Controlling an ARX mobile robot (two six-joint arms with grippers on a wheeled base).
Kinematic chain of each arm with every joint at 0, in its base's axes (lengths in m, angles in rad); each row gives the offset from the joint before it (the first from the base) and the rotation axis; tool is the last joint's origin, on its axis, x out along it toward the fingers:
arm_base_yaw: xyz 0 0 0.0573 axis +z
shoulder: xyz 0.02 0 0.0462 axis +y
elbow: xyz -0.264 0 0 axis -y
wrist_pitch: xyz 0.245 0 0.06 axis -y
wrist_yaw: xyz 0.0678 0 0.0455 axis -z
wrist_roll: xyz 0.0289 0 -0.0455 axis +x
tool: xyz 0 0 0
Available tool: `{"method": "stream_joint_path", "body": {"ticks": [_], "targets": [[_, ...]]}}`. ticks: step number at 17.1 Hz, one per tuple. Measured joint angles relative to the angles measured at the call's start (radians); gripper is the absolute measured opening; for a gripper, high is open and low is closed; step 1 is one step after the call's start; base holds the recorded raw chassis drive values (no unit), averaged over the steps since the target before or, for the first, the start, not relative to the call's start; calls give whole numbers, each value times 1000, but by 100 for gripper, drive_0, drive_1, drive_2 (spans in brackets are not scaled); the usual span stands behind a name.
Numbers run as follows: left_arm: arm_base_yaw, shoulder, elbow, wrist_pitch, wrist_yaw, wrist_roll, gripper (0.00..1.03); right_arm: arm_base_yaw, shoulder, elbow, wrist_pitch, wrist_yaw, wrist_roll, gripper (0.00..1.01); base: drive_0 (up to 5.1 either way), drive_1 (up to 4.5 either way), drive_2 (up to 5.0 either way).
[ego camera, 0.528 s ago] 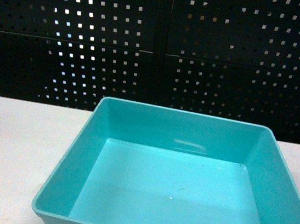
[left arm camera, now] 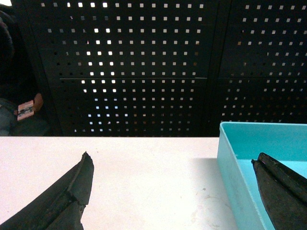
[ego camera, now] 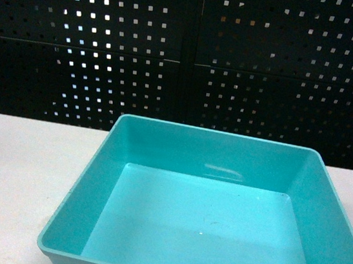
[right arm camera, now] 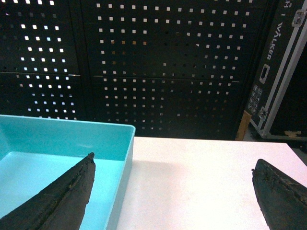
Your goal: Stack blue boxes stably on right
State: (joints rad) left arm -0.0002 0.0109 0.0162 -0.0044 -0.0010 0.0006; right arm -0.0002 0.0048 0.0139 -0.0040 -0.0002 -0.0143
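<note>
Left claw [left arm camera: 172, 191] was spread wide, held level well above the worktop and pointing forward, clear of the blue box [ego camera: 202, 233]. Nothing pinched, and neither finger touched plastic.

Right claw [right arm camera: 175, 191] mirrored it, also spread: held level above the worktop, pointing forward, no finger in the box. Not gripping anything either.

So the box sat clear of my two claws, centred in front of me, flat on the worktop. Only one box in any view; I couldn't see a second one or a stack to the right.

My read: no two-sided grasp started yet. To do it well, I'd close both claws on the opposite walls at the same time and at matching points, bite below the rim, lift level. The walls slope and look slick, so an uneven grip could tip or slide it.

Box itself: light turquoise, shallow, rectangular, rounded corners, smooth sloped walls, narrow rim. Inside was glossy and held nothing, with a small highlight on the far wall and a few tiny dark specks on the floor.
</note>
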Motion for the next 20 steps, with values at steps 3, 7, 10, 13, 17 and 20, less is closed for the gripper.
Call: {"method": "stream_joint_path", "body": {"ticks": [3,7,10,13,17,20], "targets": [[0,0,0,0,0,0,98,0,0,0,0,0,0,98,0,0,0],[0,0,0,0,0,0,98,0,0,0,0,0,0,98,0,0,0],[-132,43,0,58,-141,0,98,-23,-1,-1,-10,-35,-1,98,0,0,0],[-174,231,15,216,-171,0,98,-98,108,0,98,-109,-8,98,0,0,0],[-128,732,201,567,-59,6,98,-10,646,101,492,-97,-72,98,0,0,0],[-128,1085,381,580,-27,9,98,53,1047,270,621,-57,-125,98,0,0,0]]}}
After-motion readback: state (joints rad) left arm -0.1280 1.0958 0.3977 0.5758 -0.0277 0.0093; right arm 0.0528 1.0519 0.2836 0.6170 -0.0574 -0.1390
